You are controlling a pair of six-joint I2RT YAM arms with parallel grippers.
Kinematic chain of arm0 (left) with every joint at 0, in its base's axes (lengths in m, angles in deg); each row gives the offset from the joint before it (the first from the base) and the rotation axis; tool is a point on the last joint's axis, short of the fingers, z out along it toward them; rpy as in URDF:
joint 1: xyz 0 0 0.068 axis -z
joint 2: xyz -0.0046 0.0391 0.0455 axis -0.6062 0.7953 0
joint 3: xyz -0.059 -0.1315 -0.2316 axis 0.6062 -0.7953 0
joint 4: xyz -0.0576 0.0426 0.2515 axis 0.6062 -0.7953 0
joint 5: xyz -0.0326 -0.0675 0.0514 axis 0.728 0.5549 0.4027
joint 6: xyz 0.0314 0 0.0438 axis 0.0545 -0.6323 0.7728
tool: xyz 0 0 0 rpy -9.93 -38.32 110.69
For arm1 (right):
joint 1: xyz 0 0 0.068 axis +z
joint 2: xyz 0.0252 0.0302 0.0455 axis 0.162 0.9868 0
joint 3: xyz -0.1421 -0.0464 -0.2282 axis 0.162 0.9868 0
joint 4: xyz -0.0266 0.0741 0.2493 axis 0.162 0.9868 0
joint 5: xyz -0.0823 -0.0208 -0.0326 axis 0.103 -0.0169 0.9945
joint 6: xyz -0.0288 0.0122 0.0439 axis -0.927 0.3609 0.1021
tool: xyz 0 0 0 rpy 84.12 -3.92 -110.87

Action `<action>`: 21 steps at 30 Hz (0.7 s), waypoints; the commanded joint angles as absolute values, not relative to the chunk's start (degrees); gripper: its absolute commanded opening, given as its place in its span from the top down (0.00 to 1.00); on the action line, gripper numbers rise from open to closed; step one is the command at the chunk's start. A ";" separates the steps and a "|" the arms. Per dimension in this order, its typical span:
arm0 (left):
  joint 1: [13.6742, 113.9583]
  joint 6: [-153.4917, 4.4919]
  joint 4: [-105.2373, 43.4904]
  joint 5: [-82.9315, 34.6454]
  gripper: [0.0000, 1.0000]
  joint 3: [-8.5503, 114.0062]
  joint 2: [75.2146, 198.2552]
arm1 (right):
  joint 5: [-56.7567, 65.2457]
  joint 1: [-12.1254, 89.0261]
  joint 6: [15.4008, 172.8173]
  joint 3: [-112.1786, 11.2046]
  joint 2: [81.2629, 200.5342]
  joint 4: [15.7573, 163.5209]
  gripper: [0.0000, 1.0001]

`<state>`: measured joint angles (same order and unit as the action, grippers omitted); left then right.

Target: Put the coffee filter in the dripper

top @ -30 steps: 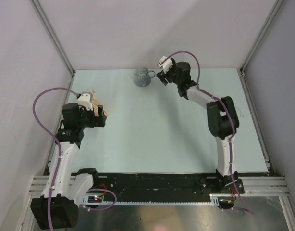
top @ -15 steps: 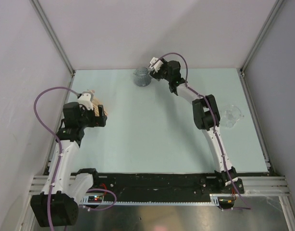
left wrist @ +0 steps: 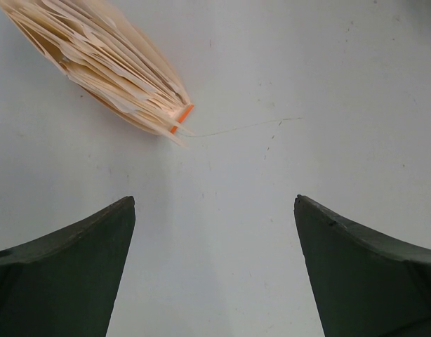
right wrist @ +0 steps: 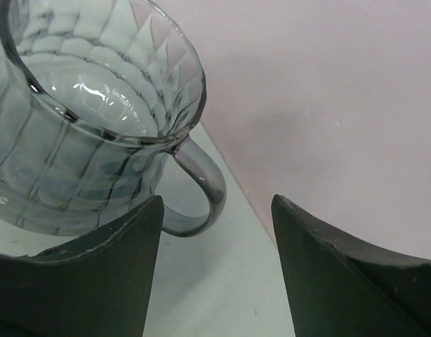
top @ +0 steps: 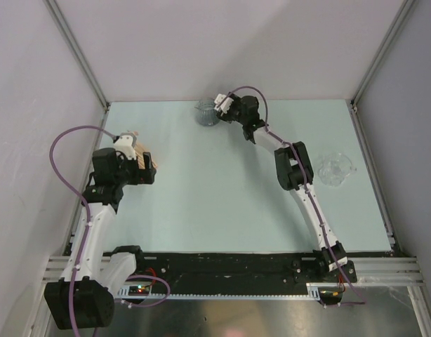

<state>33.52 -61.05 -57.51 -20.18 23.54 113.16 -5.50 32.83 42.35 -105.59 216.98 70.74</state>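
Note:
The dripper [top: 206,112], a translucent grey ribbed cup, stands at the table's far edge. In the right wrist view the dripper [right wrist: 89,133] fills the upper left, and its loop handle [right wrist: 201,189] curves into the gap ahead of my fingertips. My right gripper [right wrist: 217,200] is open, with the handle just off its left finger and nothing gripped; from above the right gripper [top: 218,112] sits right beside the cup. My left gripper [left wrist: 214,199] is open over bare table on the left side [top: 147,167]. The coffee filter is in the tan fanned stack near my left gripper.
A tan fanned stack of coffee filters [left wrist: 103,56] with an orange tab lies just ahead and left of my left gripper, and shows from above as the tan stack [top: 154,161]. A clear glass vessel [top: 336,168] stands at the right. The pale back wall [right wrist: 328,84] rises close behind the dripper.
My right arm has stretched leftward along the far edge to the dripper's handle, its jaws narrowing a little. The clear glass vessel on the right is now uncovered. The left arm has not moved.

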 commanded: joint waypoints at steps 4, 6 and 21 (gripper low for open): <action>33.11 -61.72 -56.39 -20.26 0.02 26.67 113.76 | -5.25 33.09 39.25 -112.26 221.93 63.18 0.34; 33.10 -61.76 -56.41 -20.42 0.02 26.80 113.90 | -5.98 33.26 38.37 -112.59 222.71 62.10 0.35; 33.14 -61.44 -56.47 -20.97 0.02 26.81 114.38 | -7.16 33.87 38.31 -116.56 225.60 57.54 0.70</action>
<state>33.52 -61.42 -57.56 -20.26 24.31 114.23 -6.59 33.64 38.32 -113.96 225.33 62.39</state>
